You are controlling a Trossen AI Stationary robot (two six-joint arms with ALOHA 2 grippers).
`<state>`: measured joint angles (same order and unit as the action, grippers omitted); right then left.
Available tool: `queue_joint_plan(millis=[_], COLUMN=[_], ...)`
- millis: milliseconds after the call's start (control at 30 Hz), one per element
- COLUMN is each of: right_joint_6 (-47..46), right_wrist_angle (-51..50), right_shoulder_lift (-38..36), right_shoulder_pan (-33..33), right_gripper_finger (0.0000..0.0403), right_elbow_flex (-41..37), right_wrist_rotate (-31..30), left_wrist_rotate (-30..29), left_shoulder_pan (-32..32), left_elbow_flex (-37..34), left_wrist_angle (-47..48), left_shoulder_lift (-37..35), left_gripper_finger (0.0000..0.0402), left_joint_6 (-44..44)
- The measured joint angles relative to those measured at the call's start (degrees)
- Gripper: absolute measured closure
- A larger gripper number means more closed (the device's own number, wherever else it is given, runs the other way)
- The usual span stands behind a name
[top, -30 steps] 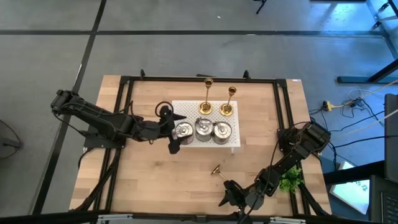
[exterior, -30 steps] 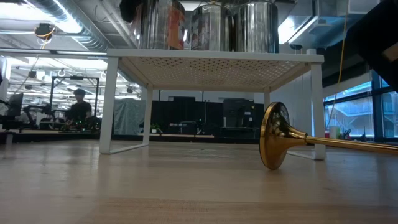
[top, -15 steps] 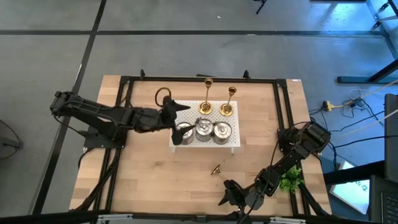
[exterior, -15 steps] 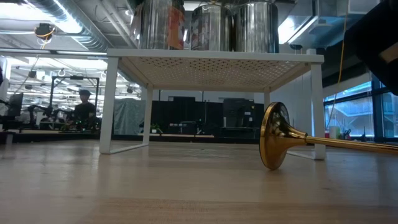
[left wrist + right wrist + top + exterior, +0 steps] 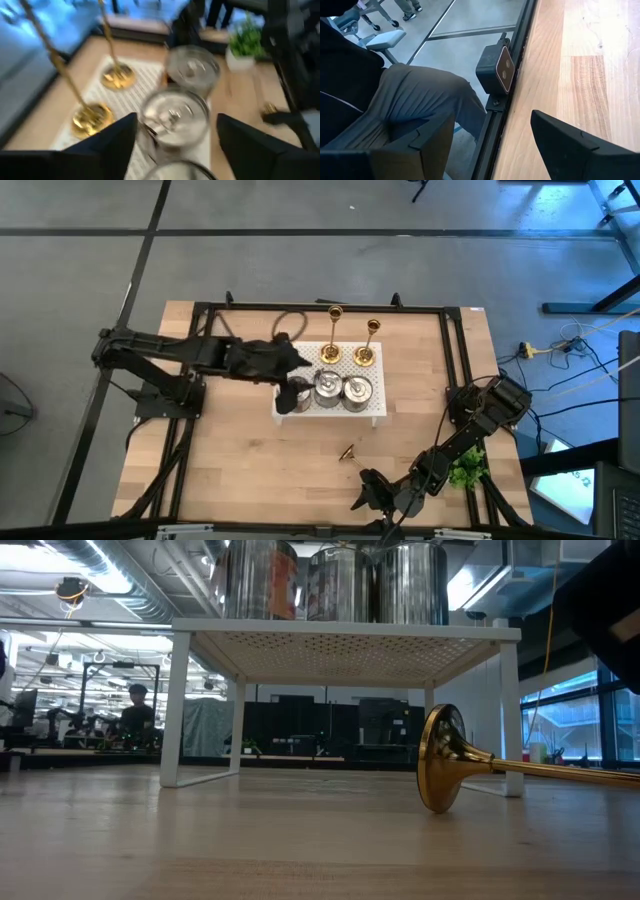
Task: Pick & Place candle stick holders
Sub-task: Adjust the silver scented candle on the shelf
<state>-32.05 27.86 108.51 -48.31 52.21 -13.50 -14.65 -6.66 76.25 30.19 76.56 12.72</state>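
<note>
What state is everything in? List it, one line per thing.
Two gold candlesticks: upright on the white stand.
Third gold candlestick: lying on its side on the table.
Three silver holders: upright in a row on the stand.
Left gripper: open, above the leftmost silver holder.
Right gripper: open, empty, near the table's edge.

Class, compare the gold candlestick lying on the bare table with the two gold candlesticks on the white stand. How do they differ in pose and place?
Pose: the fallen gold candlestick lies on its side, while the two gold candlesticks on the stand are upright on their bases.
Place: the fallen one rests on the wooden table in front of the white stand; the other two stand on its top behind the silver holders.
Shared: all are slim and gold with round flared bases.
</note>
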Motion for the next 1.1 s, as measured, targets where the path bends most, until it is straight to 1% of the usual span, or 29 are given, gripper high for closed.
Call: queue_joint_plan(millis=[67, 133, 233, 367, 500, 667, 733, 833, 1000, 1100], right_joint_6=[0.0, 0.0, 0.0, 0.0, 0.0, 0.0, 0.0, 0.0, 0.0, 0.0], right_wrist_angle=[0.0, 0.0, -0.3, -0.6, -0.7, -0.7, -0.7, -0.7, -0.7, -0.8], right_shoulder_lift=[0.0, 0.0, 0.0, 0.0, 0.0, 0.0, 0.0, 0.0, 0.0, 0.0], right_shoulder_pan=[0.0, 0.0, 0.0, 0.0, 0.0, 0.0, 0.0, 0.0, 0.0, 0.0], right_gripper_finger=[0.0137, 0.0137, 0.0137, 0.0137, 0.0137, 0.0137, 0.0137, 0.0137, 0.0137, 0.0137], right_elbow_flex=[0.0, 0.0, 0.0, 0.0, 0.0, 0.0, 0.0, 0.0, 0.0, 0.0], right_wrist_rotate=[0.0, -0.2, -0.3, -0.3, -0.4, -0.4, -0.4, -0.4, -0.4, -0.4], left_wrist_rotate=[4.6, 7.0, 6.4, 5.9, 7.1, 6.9, 6.9, 6.8, 4.3, 5.1], left_shoulder_pan=[0.2, -0.1, -2.1, -3.2, -3.2, -1.8, -0.9, -0.1, 1.2, 2.3], left_elbow_flex=[2.5, 4.4, 6.8, 10.3, 12.8, 15.8, 16.6, 16.7, 16.8, 16.8], left_wrist_angle=[2.8, 3.4, 4.1, 4.8, 5.7, 12.7, 14.2, 15.5, 15.4, 16.8], left_shoulder_lift=[2.0, 3.9, 6.4, 8.9, 11.1, 13.4, 14.3, 14.6, 14.6, 14.6], left_gripper_finger=[0.0171, 0.0204, 0.0244, 0.0278, 0.0318, 0.0385, 0.0396, 0.0399, 0.0399, 0.0400], left_joint_6=[-0.5, -3.5, -6.7, -7.9, -6.7, -4.0, -2.6, -1.5, -1.5, -1.5])
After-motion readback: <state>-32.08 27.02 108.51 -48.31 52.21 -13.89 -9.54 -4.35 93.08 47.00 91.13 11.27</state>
